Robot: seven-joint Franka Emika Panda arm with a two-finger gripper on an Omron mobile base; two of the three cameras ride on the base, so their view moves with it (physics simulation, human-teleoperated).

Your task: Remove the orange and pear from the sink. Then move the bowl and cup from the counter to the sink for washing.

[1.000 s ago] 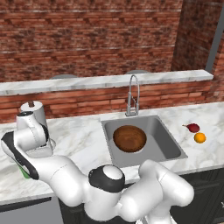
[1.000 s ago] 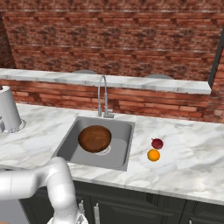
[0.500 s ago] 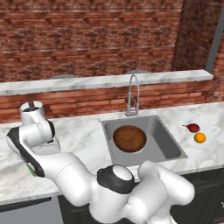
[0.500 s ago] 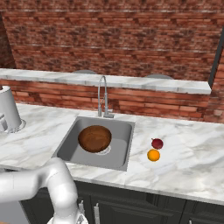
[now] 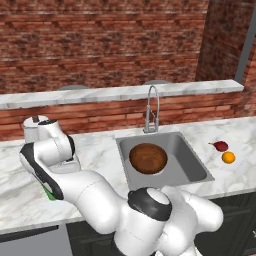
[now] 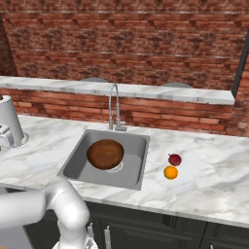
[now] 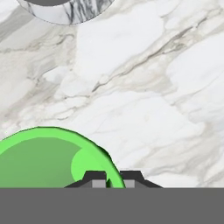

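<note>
The green cup (image 7: pixel 39 157) is seen from above over the white marble counter (image 7: pixel 144 96). My gripper (image 7: pixel 112 178) is shut on the cup's rim, one fingertip (image 7: pixel 96 177) inside and the other outside. A sliver of the cup (image 5: pixel 48 192) shows under my arm at the counter's left end. The brown wooden bowl (image 5: pixel 148 158) (image 6: pixel 105 153) sits in the grey sink (image 5: pixel 187 160) (image 6: pixel 78 163) over the drain. The dark red pear (image 5: pixel 220 146) (image 6: pixel 174 159) and the orange (image 5: pixel 228 157) (image 6: pixel 170 172) lie side by side on the counter right of the sink.
A white paper towel roll on a holder (image 6: pixel 9 124) (image 5: pixel 32 127) stands at the far left of the counter; its round base (image 7: pixel 65 11) lies just beyond the cup. The curved steel tap (image 5: pixel 151 107) rises behind the sink. A marble ledge (image 6: pixel 146 91) runs along the brick wall.
In the left base view my arm and the green cup have drifted a little to the right. The bowl, pear and orange have not moved.
</note>
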